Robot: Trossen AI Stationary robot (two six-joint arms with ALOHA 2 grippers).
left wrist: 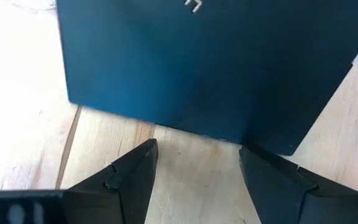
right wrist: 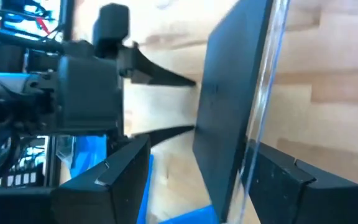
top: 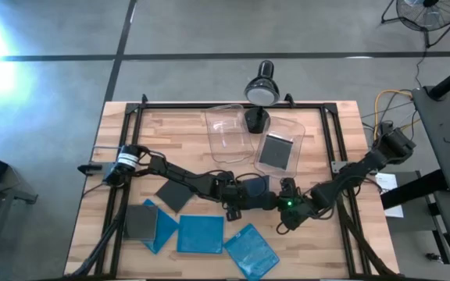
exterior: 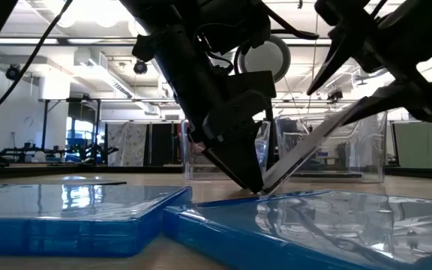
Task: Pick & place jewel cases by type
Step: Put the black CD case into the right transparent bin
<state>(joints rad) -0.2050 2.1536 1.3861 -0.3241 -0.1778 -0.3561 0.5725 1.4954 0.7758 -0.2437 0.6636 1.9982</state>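
The wooden desk (top: 178, 125) is seen carrying two clear bins (top: 231, 131), three blue jewel cases (top: 201, 232) and several grey ones (top: 175, 193).

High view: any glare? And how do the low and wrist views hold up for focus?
High view: strong white glare blows out the floor at upper left; the table is evenly lit. Low view: near blue jewel cases mirror ceiling lights. Right wrist view: the tilted dark case is soft and blurred.

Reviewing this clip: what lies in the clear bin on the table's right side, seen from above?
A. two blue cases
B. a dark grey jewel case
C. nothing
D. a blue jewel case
B: the high view shows one dark grey jewel case lying flat inside the right clear bin.
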